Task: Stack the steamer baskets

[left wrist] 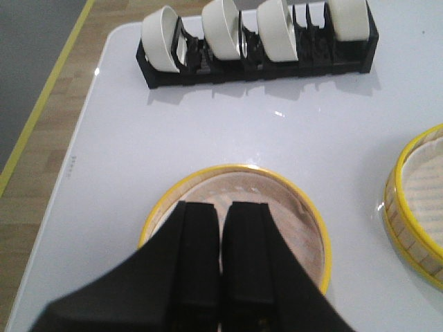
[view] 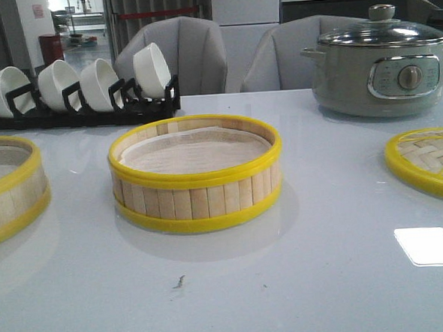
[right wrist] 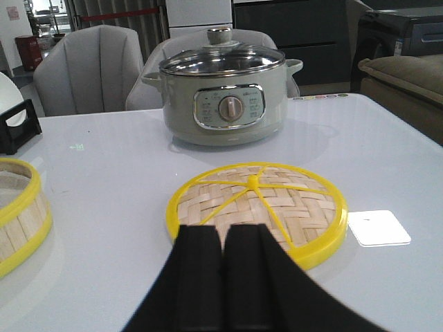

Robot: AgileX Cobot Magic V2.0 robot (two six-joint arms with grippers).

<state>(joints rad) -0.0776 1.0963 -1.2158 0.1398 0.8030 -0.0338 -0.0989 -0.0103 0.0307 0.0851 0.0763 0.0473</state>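
Baskets sit apart on the white table (view: 304,281). One steamer basket (view: 196,175) is in the middle of the front view. The other steamer basket (view: 8,186) is at the left edge, partly cut off. A flat woven lid (view: 430,162) lies at the right edge. A grey pot (view: 381,66) stands at the upper right. White bowls (view: 100,83) stand in a black rack (view: 79,113) at the upper left. The left gripper (left wrist: 221,235) hangs over the left basket with its jaws together. The right gripper (right wrist: 223,256) hangs by the lid, jaws together too.
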